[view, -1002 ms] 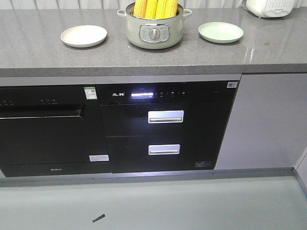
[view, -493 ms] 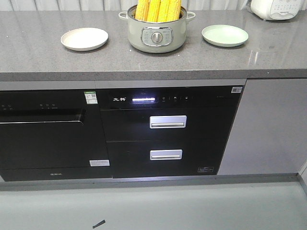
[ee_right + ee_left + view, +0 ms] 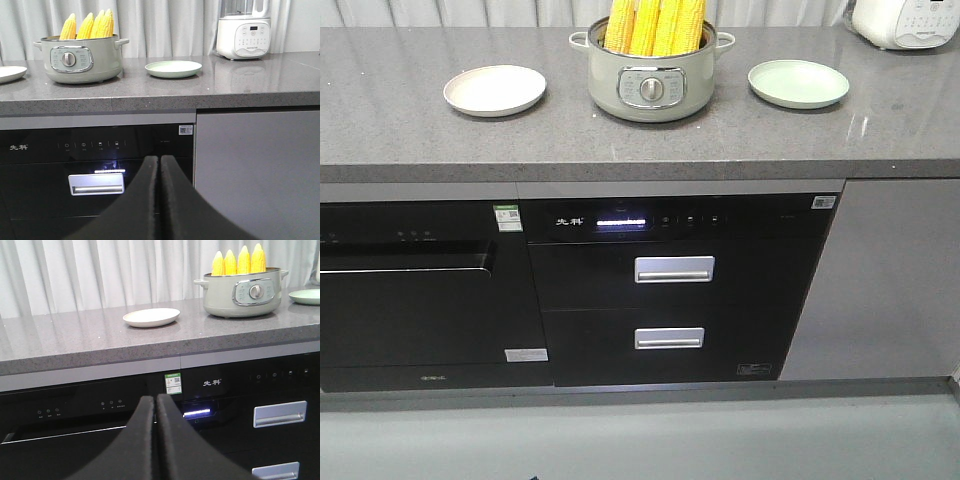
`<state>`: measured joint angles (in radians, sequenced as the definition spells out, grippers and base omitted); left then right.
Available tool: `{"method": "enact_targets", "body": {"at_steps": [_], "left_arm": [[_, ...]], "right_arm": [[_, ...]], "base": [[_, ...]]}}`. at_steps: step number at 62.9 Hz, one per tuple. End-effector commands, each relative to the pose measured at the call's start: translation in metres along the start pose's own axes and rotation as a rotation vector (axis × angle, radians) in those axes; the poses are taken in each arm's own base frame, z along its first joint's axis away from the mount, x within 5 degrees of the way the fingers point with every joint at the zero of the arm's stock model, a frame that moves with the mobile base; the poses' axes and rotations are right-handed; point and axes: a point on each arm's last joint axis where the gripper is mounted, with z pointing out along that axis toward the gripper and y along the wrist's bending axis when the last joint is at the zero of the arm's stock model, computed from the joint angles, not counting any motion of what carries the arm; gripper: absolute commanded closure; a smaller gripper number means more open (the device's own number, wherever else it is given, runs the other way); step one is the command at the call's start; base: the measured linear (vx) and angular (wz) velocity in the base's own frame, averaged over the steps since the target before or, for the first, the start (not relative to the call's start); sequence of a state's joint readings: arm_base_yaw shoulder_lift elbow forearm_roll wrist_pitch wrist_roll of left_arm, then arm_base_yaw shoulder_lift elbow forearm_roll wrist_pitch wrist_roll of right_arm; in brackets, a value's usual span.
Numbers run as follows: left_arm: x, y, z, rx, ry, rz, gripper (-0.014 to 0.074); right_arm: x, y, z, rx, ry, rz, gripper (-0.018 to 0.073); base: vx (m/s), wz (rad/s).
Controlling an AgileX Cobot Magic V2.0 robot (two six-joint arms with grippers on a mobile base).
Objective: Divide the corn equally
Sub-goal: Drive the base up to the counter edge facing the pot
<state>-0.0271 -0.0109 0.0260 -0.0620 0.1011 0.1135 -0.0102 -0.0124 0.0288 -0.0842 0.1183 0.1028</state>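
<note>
Partly hidden, corn (image 3: 655, 25) upright in pot (image 3: 605, 92), tops cropped in front view

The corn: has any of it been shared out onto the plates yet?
Not yet. Done: nothing; all four cobs of corn stand in the pot, and the cream plate and green plate are bare. In hand: nothing; the left gripper and right gripper are shut, empty, in front of the counter. Left: two cobs onto each plate.
</note>
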Motion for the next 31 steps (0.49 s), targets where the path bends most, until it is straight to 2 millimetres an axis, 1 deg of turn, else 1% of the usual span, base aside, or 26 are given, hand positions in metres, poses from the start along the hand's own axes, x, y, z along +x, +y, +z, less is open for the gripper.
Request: {"method": "enact_targets", "body": {"at_steps": [1, 31], "left_arm": [[-0.0030, 0.0006, -0.0007, -0.009, -0.081, -0.011, 0.0603], [-0.0030, 0.0006, -0.0007, -0.009, -0.081, -0.011, 0.0603]], "right_arm": [[-0.0047, 0.0003, -0.0002, -0.001, -0.072, -0.014, 0.0566], [-0.0047, 0.0003, -0.0002, -0.001, -0.072, -0.014, 0.0566]], "base": [[0.10, -0.01], [0.11, -0.02]]}}
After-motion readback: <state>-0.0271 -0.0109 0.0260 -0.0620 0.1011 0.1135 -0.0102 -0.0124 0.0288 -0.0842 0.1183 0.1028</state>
